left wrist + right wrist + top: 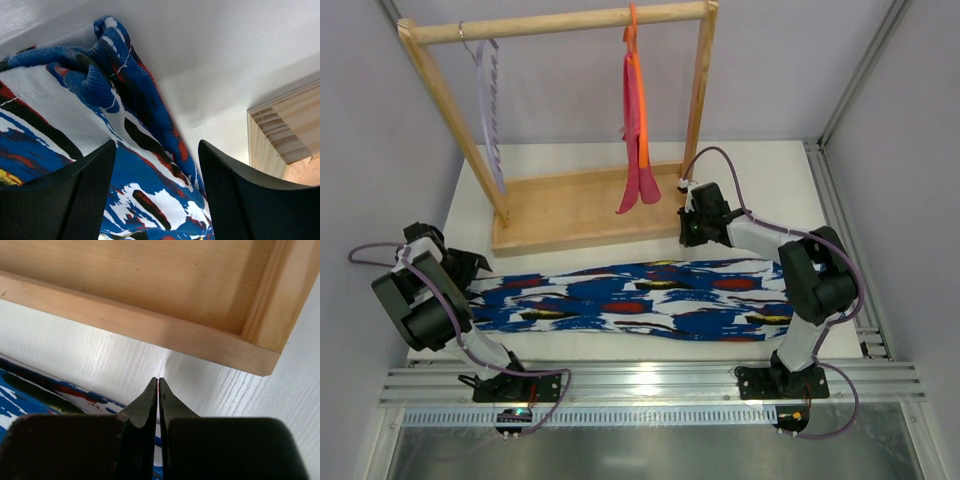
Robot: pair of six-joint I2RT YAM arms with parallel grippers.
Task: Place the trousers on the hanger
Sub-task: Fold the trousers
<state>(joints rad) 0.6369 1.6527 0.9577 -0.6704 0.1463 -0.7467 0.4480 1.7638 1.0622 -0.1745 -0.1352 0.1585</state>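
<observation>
We find the trousers (pixel 630 300) spread across the table (pixel 770 180) at lower centre, the rack (pixel 580 205) behind them, and the hanger (pixel 492 110) hung on it at upper left.

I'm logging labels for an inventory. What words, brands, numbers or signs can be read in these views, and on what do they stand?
None: no readable text shows in any view.
The trousers carry only a brushstroke print, no letters.
The hanger and the wooden rack are unmarked.
</observation>
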